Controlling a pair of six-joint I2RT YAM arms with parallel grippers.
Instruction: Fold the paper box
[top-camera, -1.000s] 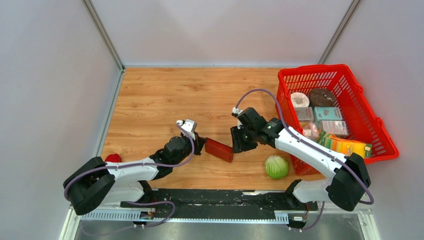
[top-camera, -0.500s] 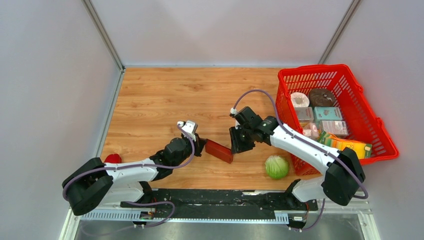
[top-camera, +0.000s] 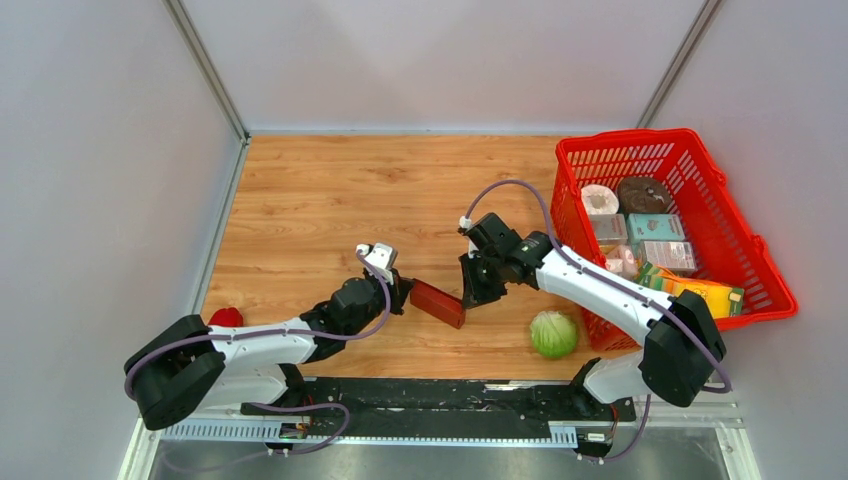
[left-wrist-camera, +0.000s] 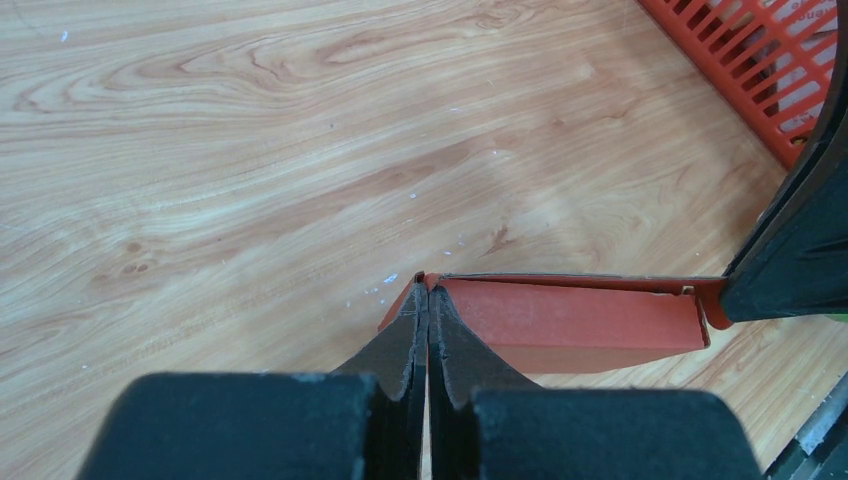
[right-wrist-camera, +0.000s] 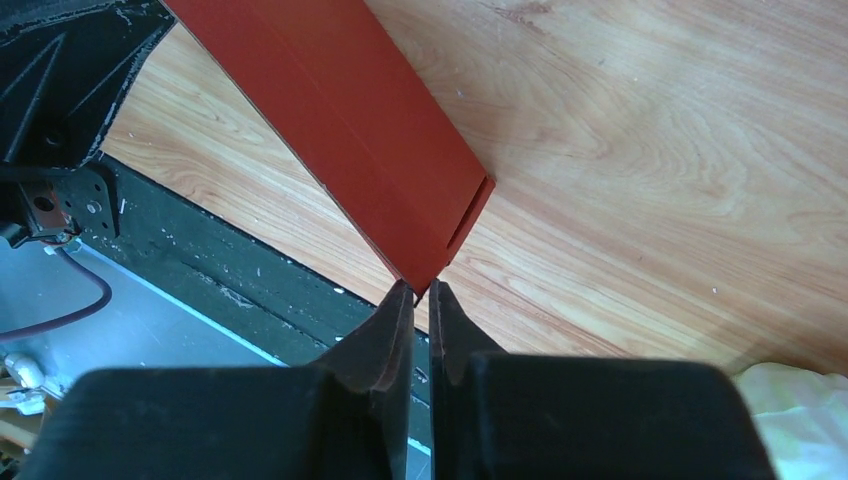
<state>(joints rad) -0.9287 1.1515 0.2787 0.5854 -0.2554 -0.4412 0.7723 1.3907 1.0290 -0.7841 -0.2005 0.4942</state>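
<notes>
walls (top-camera: 100, 150): plain pale grey | tabletop (top-camera: 330, 190): light wood grain | light: even, seemingly diffuse

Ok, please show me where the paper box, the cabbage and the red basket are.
paper box (top-camera: 437, 302), top external view, middle of its upper face.
cabbage (top-camera: 553, 334), top external view, its centre.
red basket (top-camera: 630, 160), top external view, its far wall.

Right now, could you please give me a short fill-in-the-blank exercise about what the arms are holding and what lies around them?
1. The left gripper and the right gripper are both shut on the ____.
2. The cabbage lies on the table, not inside the ____.
3. The red pepper lies beside the ____ arm.
Missing words: paper box; basket; left.
</notes>
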